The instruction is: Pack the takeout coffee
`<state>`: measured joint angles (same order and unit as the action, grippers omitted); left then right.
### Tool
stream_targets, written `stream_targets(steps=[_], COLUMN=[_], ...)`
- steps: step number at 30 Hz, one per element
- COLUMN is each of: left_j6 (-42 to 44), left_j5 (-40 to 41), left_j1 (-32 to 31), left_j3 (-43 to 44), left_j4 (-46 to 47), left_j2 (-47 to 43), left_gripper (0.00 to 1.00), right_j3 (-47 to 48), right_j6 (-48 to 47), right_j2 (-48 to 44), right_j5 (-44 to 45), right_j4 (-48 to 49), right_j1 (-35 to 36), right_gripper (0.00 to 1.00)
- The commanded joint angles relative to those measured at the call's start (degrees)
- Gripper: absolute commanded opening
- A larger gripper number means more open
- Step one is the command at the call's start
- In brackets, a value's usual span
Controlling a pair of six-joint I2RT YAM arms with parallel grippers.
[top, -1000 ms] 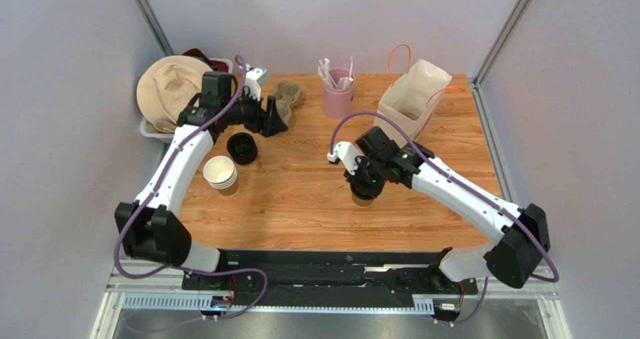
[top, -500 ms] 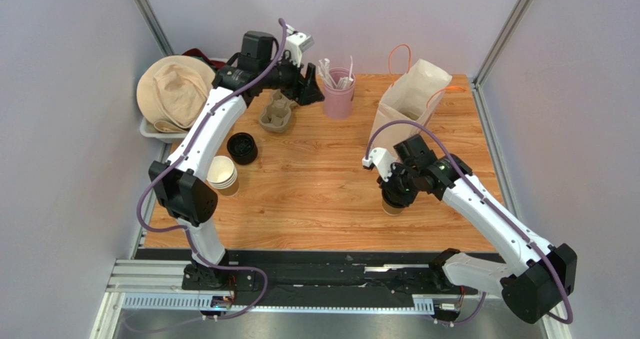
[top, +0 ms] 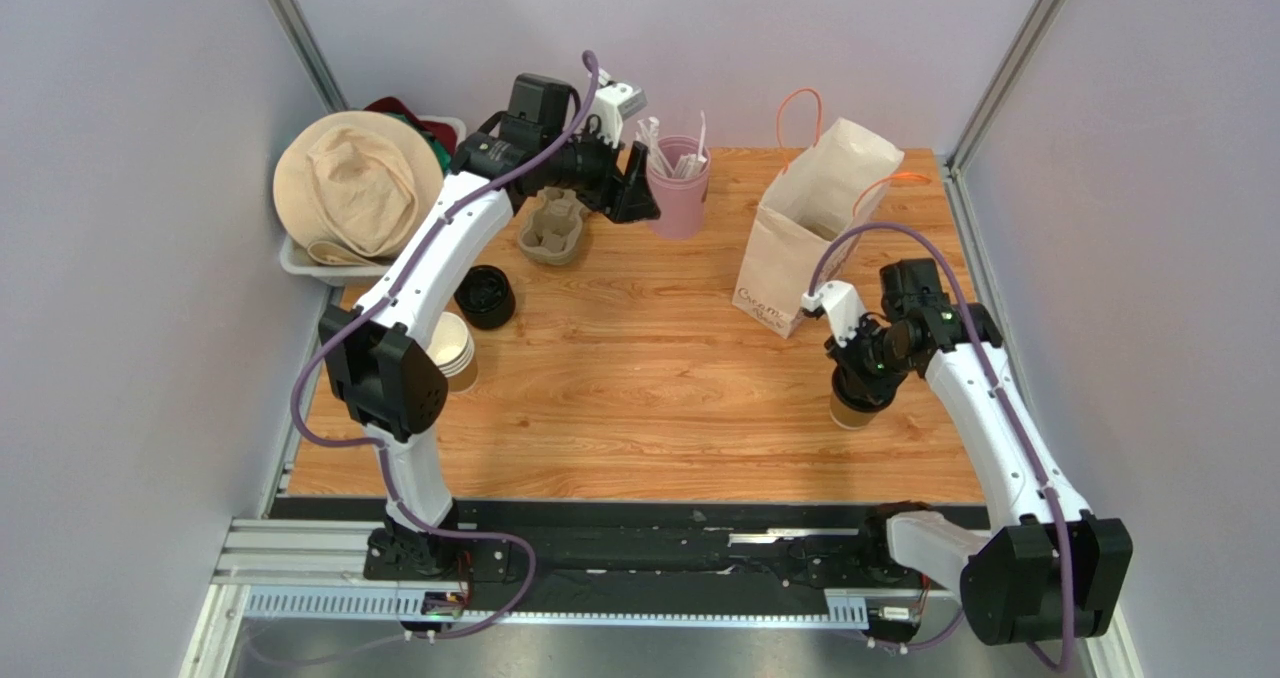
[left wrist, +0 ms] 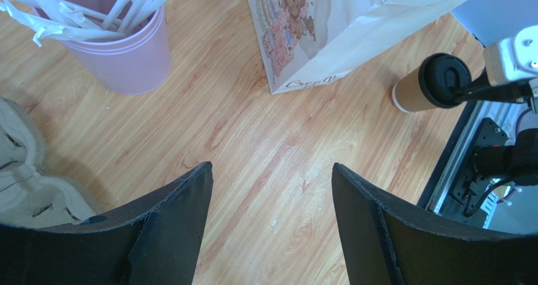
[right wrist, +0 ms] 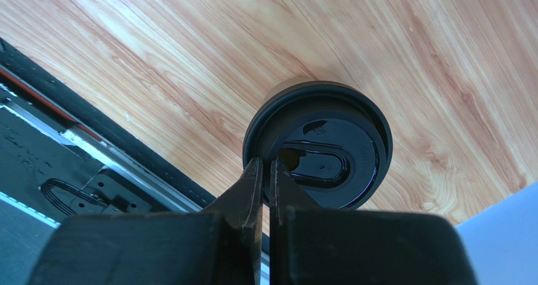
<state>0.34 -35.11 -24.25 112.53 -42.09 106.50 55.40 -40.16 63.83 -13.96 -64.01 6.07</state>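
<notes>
Your right fingers (right wrist: 254,190) are clenched on the rim of the black lid (right wrist: 319,143) that caps the takeout coffee (top: 852,413). The cup is just on the near side of the white paper bag (top: 812,228), apart from it. You cannot tell whether its base touches the counter (top: 631,393). Your left fingers (left wrist: 177,222) are released, spread wide with nothing between them. They hang to the bag's left, beside the pink cup of white sticks (top: 679,183).

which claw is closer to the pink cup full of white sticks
Left. The left claw sits open right beside the pink cup of white sticks. The right claw is far off to the right, shut on the black-lidded brown paper cup.
</notes>
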Motion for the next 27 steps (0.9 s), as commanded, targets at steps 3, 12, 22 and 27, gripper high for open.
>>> stream_targets(steps=[3, 12, 22, 27], left_j6=[0.01, -0.08, 0.28, 0.10], left_j5=[-0.48, -0.39, 0.13, 0.13], left_j1=[-0.01, -0.01, -0.01, -0.01], left_j3=[-0.91, -2.67, -4.69, -5.39], left_j4=[1.66, 2.89, 3.59, 3.94], left_j2=[-3.22, -4.19, -5.69, -5.86], left_gripper=[0.78, 0.78, 0.78, 0.78], right_j3=[-0.64, -2.40, -0.11, 2.43], right_j6=[-7.03, -6.77, -6.42, -6.16], right_j2=[-0.38, 0.67, 3.32, 1.12], right_j5=[-3.53, -4.59, -6.87, -7.23], right_j4=[0.20, 6.35, 6.62, 4.78], right_j1=[-7.54, -11.87, -13.27, -13.36], right_gripper=[0.00, 0.00, 0.11, 0.29])
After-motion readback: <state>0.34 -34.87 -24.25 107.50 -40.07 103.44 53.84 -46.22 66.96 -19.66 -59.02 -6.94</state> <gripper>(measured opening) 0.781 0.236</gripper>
